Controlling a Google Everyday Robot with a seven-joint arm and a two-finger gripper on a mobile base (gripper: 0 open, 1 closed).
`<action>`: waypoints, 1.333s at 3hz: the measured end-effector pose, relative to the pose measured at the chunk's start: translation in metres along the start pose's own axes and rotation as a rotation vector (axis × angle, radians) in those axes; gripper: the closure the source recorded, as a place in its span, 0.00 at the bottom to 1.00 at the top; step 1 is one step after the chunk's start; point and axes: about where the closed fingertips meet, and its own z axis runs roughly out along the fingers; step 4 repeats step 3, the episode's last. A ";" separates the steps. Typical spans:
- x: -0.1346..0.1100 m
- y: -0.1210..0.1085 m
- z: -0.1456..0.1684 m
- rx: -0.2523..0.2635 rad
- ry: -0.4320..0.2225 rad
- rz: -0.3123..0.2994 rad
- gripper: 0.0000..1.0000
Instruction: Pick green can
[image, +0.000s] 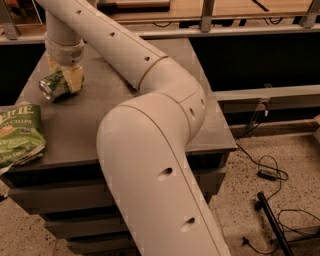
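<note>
The green can (52, 86) lies on its side at the back left of the dark table (130, 115), with its silver end facing front-left. My gripper (61, 78) reaches down from the wrist (64, 49) and stands right over the can. One pale finger (75, 80) presses on the can's right side. The other finger (51, 62) shows behind the can. The fingers are closed against the can, which still rests on or just above the tabletop.
A flat green chips bag (19, 134) lies at the table's front left edge. My large white arm (150, 150) crosses the middle of the table. Cables (270, 172) and a black stand (272, 225) lie on the speckled floor to the right. A railing runs behind the table.
</note>
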 end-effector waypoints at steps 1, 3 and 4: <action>0.008 0.000 -0.039 0.111 -0.070 0.035 0.70; 0.012 0.000 -0.059 0.177 -0.115 0.049 0.86; 0.012 0.000 -0.059 0.177 -0.115 0.049 0.86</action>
